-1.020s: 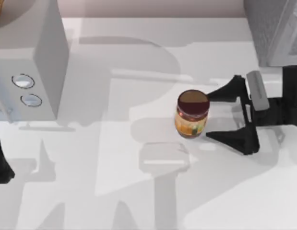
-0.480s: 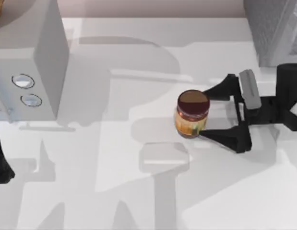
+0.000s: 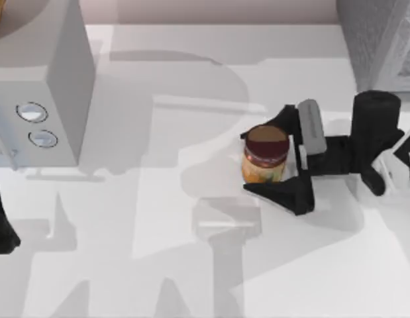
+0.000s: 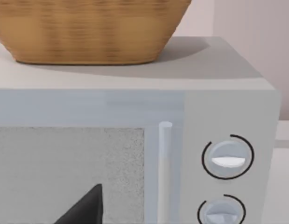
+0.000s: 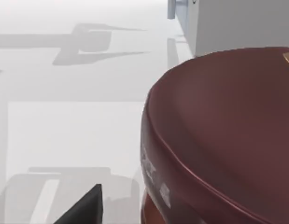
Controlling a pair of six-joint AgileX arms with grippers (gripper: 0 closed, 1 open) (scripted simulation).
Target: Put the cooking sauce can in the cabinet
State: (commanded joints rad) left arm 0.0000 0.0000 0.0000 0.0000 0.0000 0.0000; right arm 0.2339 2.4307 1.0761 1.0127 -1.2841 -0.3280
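Advanced leftward, right pincer [image 3: 265, 161] now straddles upright cooking sauce can [image 3: 264, 158], fingers spread, lid up.

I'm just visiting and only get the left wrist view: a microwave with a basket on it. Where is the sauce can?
Observer: The cooking sauce can stands upright on the table, right of centre in the top view.
Visitor: Is anything holding it?
Observer: The right gripper has its jaws open, one on each side of the can.
Visitor: And the left arm?
Observer: The left arm sits idle at the table's left edge, beside the microwave.
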